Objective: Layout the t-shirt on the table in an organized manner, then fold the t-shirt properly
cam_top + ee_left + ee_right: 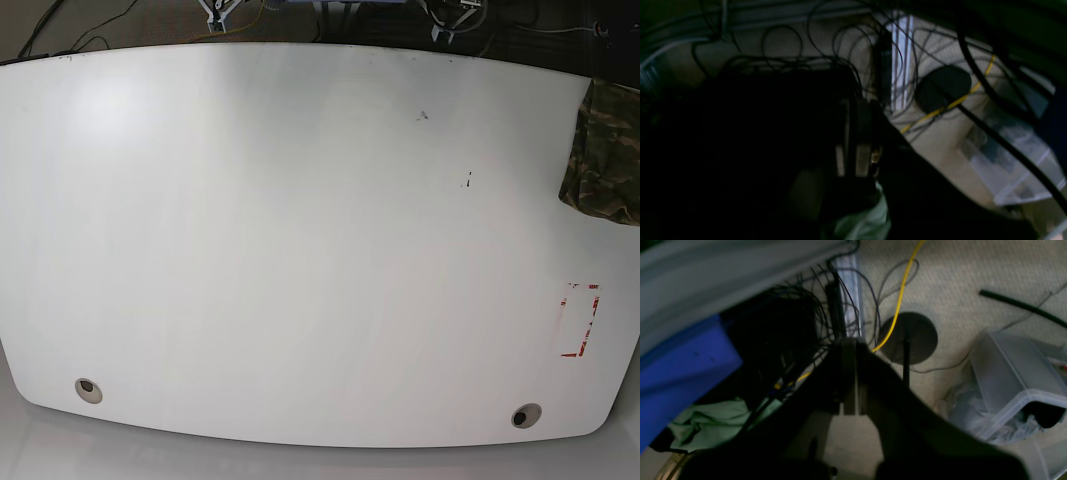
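Left wrist view: your left gripper [853,146] hangs in deep shadow, its fingers [862,133] pressed together on nothing, above beige carpet [940,140] strewn with black cables and 1 yellow cable [953,103]; a round dark base [943,88] sits beyond.

Right wrist view: your right gripper [849,380] also has its fingers [848,366] together and empty, over the same carpet, with a clear plastic bin [1013,386] on the right, a blue panel [676,373] on the left and pale green cloth [706,426] below it.

Base view: you see the table [280,250] with 2 grommet holes [88,389] and a red-marked rectangle [581,320]; the t-shirt [605,150] lies bunched at the right edge, partly cut off by the frame, and the tips of both grippers show at the top edge
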Available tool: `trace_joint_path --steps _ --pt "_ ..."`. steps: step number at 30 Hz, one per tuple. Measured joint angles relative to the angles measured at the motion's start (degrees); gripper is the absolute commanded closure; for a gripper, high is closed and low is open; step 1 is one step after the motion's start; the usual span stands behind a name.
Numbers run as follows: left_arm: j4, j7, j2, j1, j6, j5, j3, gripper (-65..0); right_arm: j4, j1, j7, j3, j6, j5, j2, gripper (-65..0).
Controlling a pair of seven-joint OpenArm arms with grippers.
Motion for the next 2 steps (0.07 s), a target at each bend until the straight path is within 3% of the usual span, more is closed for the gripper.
trace_joint_path --steps 2 --pt "-0.09 0.07 0.09 0.26 0.22 -0.02 0.0 -3.0 0.0 0.11 -0.02 0.0 -0.02 0.0 0.02 0.0"
